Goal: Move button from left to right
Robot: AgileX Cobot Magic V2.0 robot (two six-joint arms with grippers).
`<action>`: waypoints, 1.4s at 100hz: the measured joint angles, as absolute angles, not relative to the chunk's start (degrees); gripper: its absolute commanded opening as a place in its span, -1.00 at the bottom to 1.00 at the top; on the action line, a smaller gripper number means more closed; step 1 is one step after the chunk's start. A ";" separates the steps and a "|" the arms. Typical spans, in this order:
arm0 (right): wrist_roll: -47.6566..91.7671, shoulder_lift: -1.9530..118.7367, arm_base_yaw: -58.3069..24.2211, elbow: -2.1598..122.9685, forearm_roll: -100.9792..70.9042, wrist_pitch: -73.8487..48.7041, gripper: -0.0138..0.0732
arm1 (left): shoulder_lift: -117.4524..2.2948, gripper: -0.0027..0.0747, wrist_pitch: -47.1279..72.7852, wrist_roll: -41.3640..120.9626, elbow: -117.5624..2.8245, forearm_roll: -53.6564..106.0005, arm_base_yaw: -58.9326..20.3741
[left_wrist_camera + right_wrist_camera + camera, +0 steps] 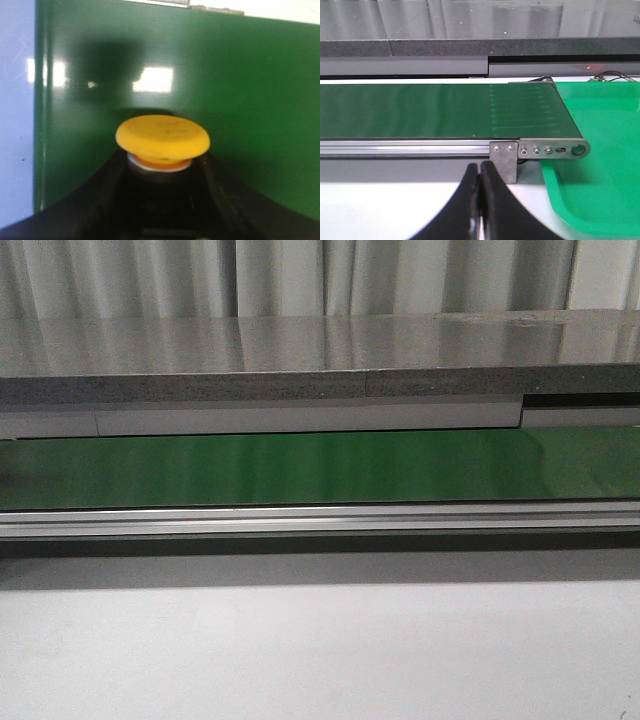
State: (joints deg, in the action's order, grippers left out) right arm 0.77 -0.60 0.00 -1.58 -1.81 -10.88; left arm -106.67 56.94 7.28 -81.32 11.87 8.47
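Button point(162, 136), round yellow-orange cap over white collar, upright, dark body hidden, above green belt

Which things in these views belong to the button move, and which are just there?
Part of the job:
button, between the left gripper's fingers over the green belt
right gripper, fingers together, empty

Just there:
green tray
grey shelf
curtain
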 measured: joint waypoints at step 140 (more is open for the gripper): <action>0.77 -0.60 0.00 -1.58 -1.81 -10.88 -0.83 | -45.64 0.64 27.65 12.89 -41.76 12.05 6.52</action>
State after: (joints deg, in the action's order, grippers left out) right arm 0.77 -0.60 0.00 -1.58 -1.81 -10.88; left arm -45.64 27.65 12.89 -41.76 12.05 6.52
